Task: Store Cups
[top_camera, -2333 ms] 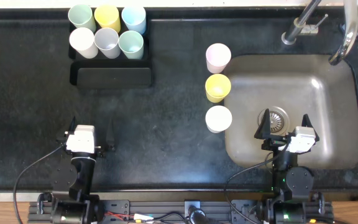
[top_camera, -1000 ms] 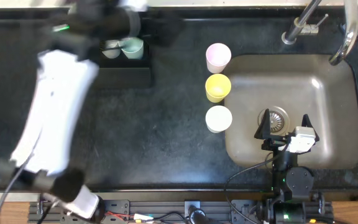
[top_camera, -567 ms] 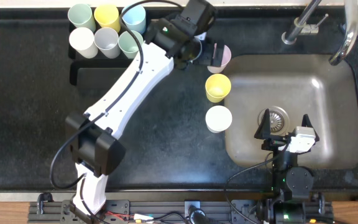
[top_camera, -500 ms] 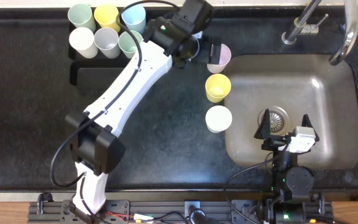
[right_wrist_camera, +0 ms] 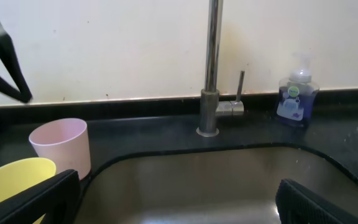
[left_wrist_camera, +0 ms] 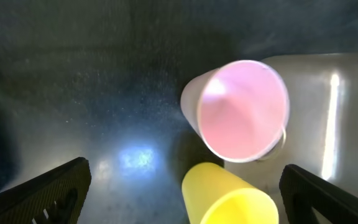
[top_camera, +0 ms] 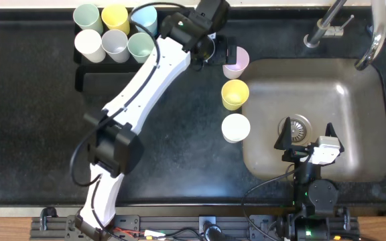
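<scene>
Right arm: it is folded low close to its base, and the right claw [top_camera: 307, 132] hangs over the steel sink [top_camera: 360, 100] with its fingers spread apart, holding nothing.
White cup: the white plastic cup [top_camera: 235, 127] stands upright on the dark speckled table [top_camera: 179, 154], just beside the sink's left rim.
Yellow cup: the yellow plastic cup [top_camera: 234, 94] is next in the row, upright, very close to the white one.
Pink cup: the pale pink plastic cup [left_wrist_camera: 244, 112] is the farthest of the three, upright at the sink's corner and near to the yellow one.
Left claw: the left claw [left_wrist_camera: 185, 169] is wide open and empty, above the pink and the yellow cup, touching neither of them.
Risk: the pink cup is light and stands next to the sink. If one finger meets its rim on the way down, it could tip into the basin or knock against the yellow cup. If the claw closes off centre, the smooth wall could slip out.
Left arm pose: it is stretched long from its base, going diagonally across the middle of the table, with the wrist bent down toward the cups.
Tray: the black plastic tray [top_camera: 120, 82] is well apart to the left and holds six upright cups in its far part.
Judgement: the first grasp is not yet made, so all three cups remain to be stored.
</scene>
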Available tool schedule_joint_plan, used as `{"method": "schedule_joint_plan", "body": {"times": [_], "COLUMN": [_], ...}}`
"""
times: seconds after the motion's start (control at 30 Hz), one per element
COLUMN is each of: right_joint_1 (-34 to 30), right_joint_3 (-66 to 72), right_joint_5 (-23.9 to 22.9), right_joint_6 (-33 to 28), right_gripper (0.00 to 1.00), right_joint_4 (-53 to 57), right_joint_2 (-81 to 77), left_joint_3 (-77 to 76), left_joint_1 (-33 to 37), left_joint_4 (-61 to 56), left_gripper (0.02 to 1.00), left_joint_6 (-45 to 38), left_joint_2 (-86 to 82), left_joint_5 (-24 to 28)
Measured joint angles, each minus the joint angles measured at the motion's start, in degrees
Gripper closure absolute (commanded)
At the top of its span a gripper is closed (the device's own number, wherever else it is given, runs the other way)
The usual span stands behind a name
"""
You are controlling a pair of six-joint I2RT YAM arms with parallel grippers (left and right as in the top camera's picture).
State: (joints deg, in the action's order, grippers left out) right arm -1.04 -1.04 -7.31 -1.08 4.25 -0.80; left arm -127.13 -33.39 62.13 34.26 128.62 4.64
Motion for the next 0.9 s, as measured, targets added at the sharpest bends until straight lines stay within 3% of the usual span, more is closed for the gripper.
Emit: {"method": "schedule_joint_plan", "body": {"times": [0.9], "right_joint_1": [0.0], "right_joint_3": [0.0], "right_joint_5": [0.0], "right_joint_6": [0.0], "right_gripper": [0.003], "right_joint_4": [0.0], "right_joint_2": [0.0], "left_joint_3": [0.0], "left_joint_1": [0.2], "left_joint_4": [-3.6], "left_gripper": [0.018], "left_joint_6": [2.0], "left_joint_2": [4.2], "left_joint_5": [0.0]}}
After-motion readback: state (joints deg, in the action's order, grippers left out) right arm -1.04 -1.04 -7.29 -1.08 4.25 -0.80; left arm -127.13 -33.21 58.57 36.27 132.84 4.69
